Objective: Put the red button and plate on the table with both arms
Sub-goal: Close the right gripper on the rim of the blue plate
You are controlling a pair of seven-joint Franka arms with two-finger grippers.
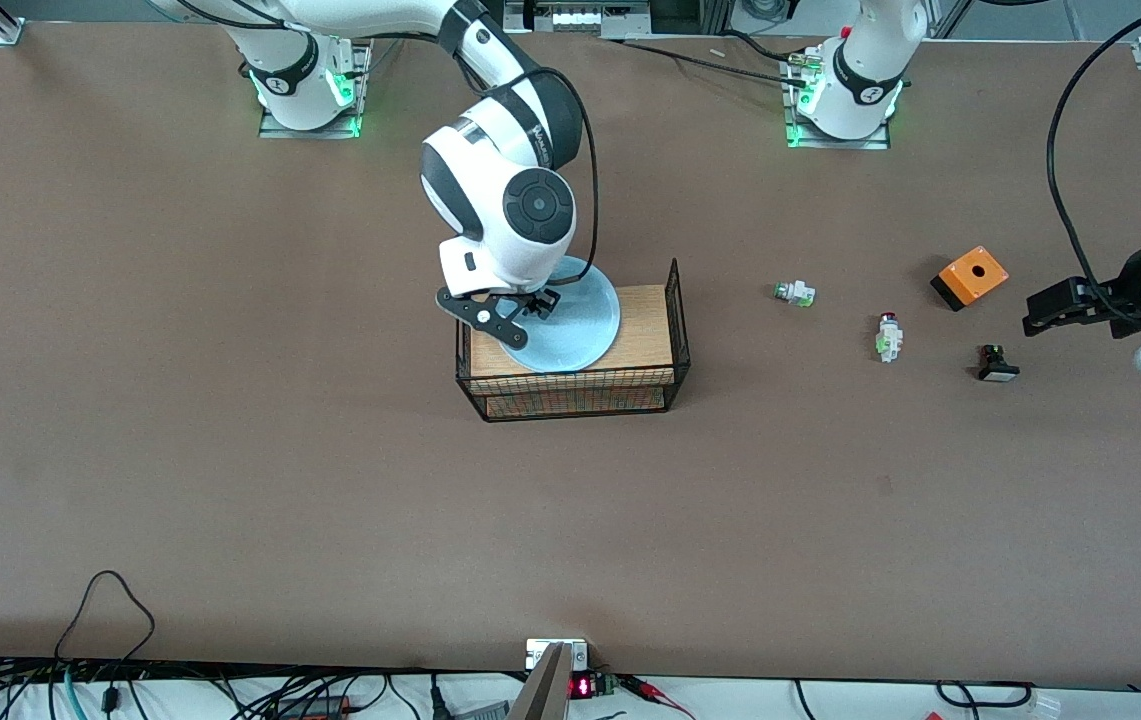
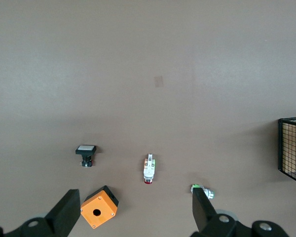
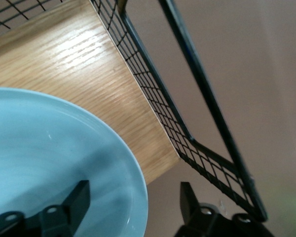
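The pale blue plate (image 1: pixel 575 325) lies on the wooden board of the black wire basket (image 1: pixel 677 320), on the brown table (image 1: pixel 230 450). My right gripper (image 1: pixel 536 304) is down at the plate's rim. In the right wrist view the right gripper (image 3: pixel 134 190) is open, with one finger (image 3: pixel 79 195) over the plate (image 3: pixel 49 148), the other outside the rim, and neither touching it. The red button (image 1: pixel 889 337) lies on the table toward the left arm's end. My left gripper (image 1: pixel 1033 318) hovers open near that end, and its wrist view shows the left gripper (image 2: pixel 135 197) with nothing in it above the red button (image 2: pixel 149 169).
Near the red button lie an orange box (image 1: pixel 970 277), a white part with a green cap (image 1: pixel 794 293) and a black part with a white cap (image 1: pixel 997 364). The basket's wire wall (image 3: pixel 187 133) stands close to the right gripper. Cables run along the table's edge nearest the front camera.
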